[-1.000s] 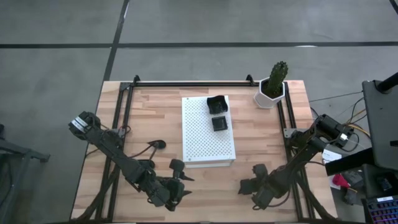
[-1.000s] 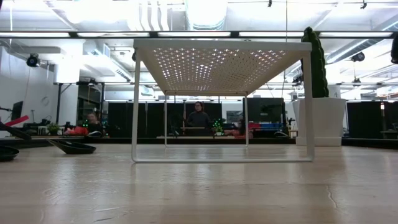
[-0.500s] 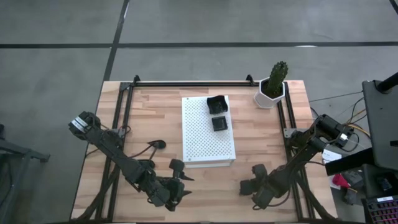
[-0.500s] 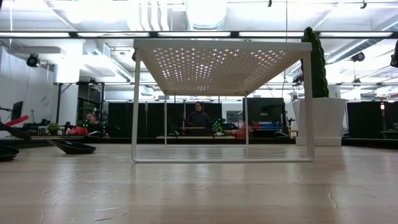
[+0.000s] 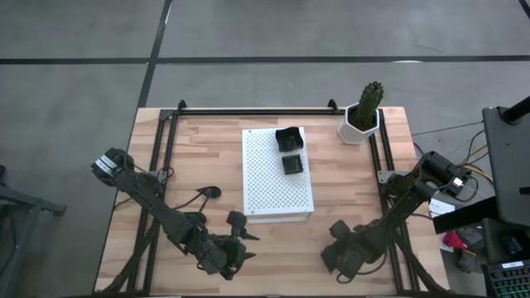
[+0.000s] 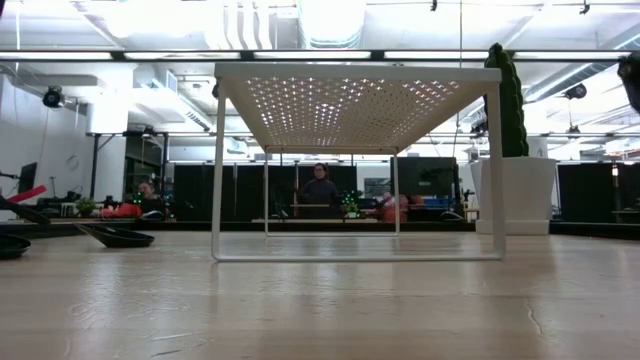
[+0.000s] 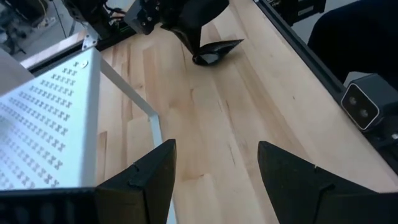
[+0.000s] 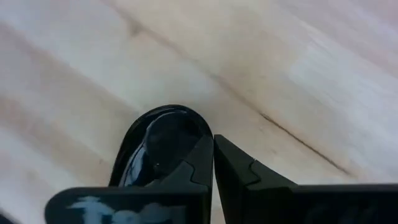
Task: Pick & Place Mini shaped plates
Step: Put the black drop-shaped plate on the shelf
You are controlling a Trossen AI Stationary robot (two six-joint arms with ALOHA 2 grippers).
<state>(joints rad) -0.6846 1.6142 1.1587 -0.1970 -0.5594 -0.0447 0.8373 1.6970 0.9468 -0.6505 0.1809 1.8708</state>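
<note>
The right gripper (image 8: 212, 163) has closed on a glossy black teardrop mini plate (image 8: 163, 142); grasp step; next probably lifting toward the white perforated metal board (image 5: 276, 175); the left gripper (image 7: 214, 171) waits partly open.

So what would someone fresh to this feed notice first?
Probably the white perforated board standing mid-table with two small dark plates at its far end, and the cactus pot at the far right corner. Then the right gripper near the front edge, shut on the rim of a dark leaf-shaped plate. The left gripper waits open nearby.

Right hand (image 8: 213, 163) now closed on plate (image 8: 163, 142)
</note>
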